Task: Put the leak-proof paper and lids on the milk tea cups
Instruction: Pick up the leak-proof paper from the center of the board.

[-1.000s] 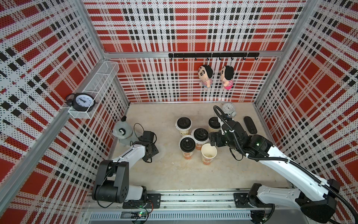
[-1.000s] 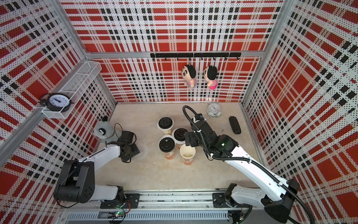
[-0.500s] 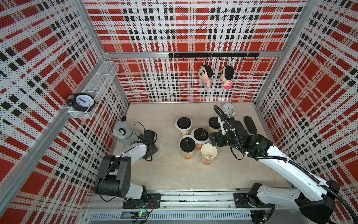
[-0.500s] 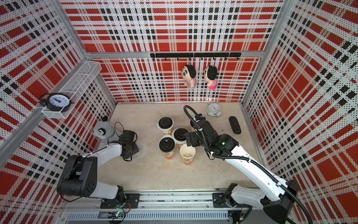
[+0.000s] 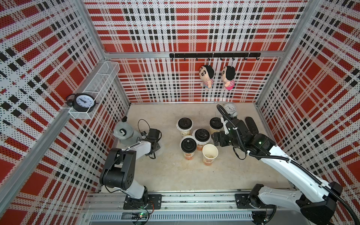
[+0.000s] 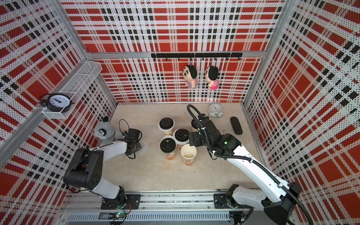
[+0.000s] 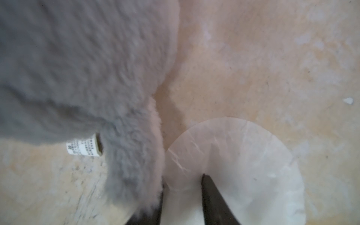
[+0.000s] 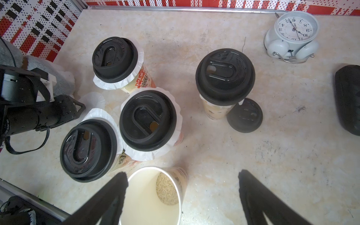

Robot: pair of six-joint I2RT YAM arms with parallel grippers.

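Several milk tea cups stand mid-table in both top views. Three of the four with black lids (image 5: 188,145) (image 8: 148,120) show white leak-proof paper frills under the lids. One cup (image 5: 209,153) (image 8: 152,194) is open, with no lid or paper. My right gripper (image 5: 215,139) (image 8: 181,175) hovers open beside and above that open cup, holding nothing. My left gripper (image 5: 155,147) (image 7: 183,181) is down on the loose leak-proof paper (image 7: 233,155) (image 8: 94,100) next to a grey plush. Its fingers (image 7: 212,198) stand a little apart, with the sheet's edge between them.
The grey plush toy (image 5: 122,131) (image 7: 78,68) touches the paper stack at the left wall. A loose black lid (image 8: 244,116) lies by the far-right cup. A white alarm clock (image 5: 229,109) and a black oblong object (image 5: 251,124) sit at the back right.
My left gripper's jaws have narrowed over the paper, and the left arm has shifted slightly to the right. The right arm has barely moved.
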